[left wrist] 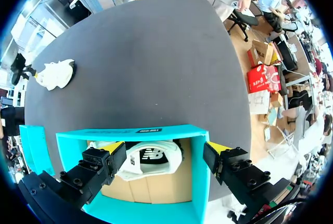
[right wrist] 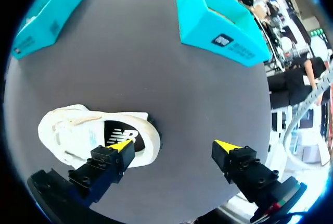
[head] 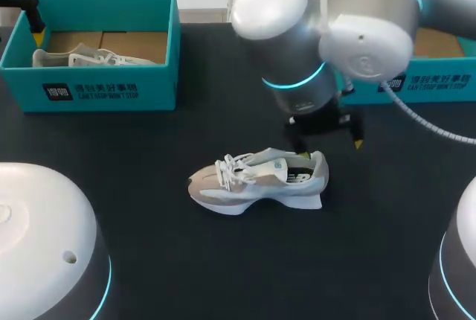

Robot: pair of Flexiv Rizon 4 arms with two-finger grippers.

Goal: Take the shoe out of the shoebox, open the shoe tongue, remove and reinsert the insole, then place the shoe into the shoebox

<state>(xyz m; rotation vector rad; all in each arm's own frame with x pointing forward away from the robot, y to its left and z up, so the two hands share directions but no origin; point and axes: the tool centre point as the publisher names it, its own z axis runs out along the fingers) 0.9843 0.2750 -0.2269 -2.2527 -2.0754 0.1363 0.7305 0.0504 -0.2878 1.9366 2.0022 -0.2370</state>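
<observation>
On the dark counter (head: 223, 260), in the head view, the white-and-beige lace-up sneaker (head: 256, 182) stands upright, well apart from the teal cardboard shoebox (head: 111, 89). Left wrist view: the left pincer (left wrist: 165, 148) is spread and empty over that shoebox, which holds a second white sneaker (left wrist: 151, 161). Right wrist view: the right pincer (right wrist: 173, 146) is spread, one finger over the heel collar. The tongue-opening step appears to be in hand, and the right pincer is drawing away from the lace-up sneaker.

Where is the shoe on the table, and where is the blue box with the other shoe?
Shoe on the table (head: 256, 184): head view, its side.
Blue box (head: 156, 86): head view, its front wall.
</observation>
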